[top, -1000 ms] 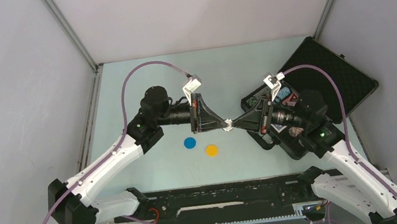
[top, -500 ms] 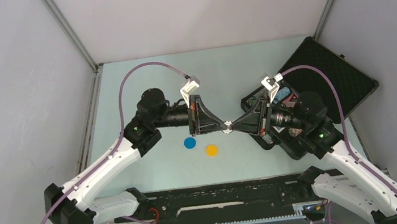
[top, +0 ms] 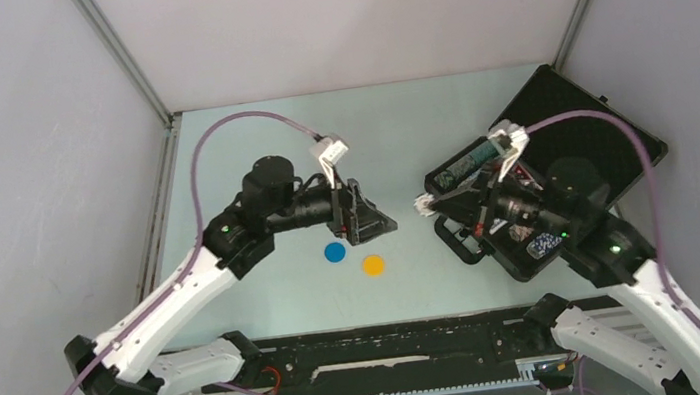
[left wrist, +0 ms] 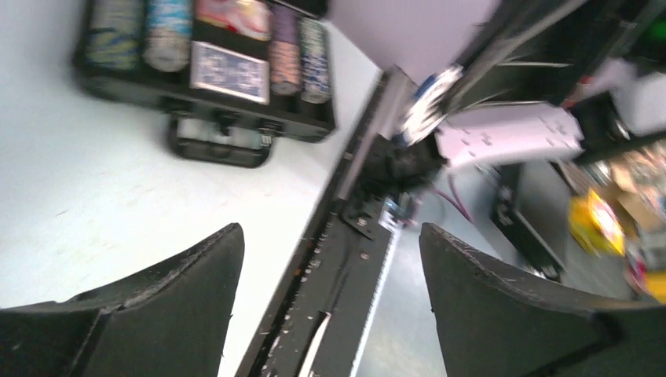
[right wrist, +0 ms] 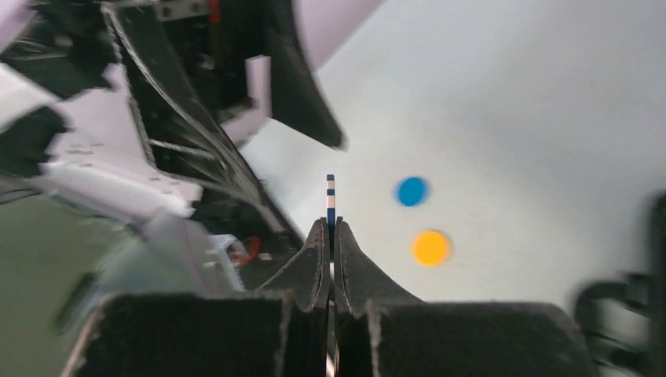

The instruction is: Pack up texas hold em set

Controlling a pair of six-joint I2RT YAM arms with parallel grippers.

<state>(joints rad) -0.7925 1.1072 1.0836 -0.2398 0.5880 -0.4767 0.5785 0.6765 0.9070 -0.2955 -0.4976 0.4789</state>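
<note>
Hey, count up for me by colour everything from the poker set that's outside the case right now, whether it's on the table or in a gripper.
Blue-and-white-edged chip, pinched in the right gripper: 1
Total: 1

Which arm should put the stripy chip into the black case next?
Probably the right arm: its jaws are shut on the chip, right beside the open case. The left arm has open, empty jaws, farther away.
</note>
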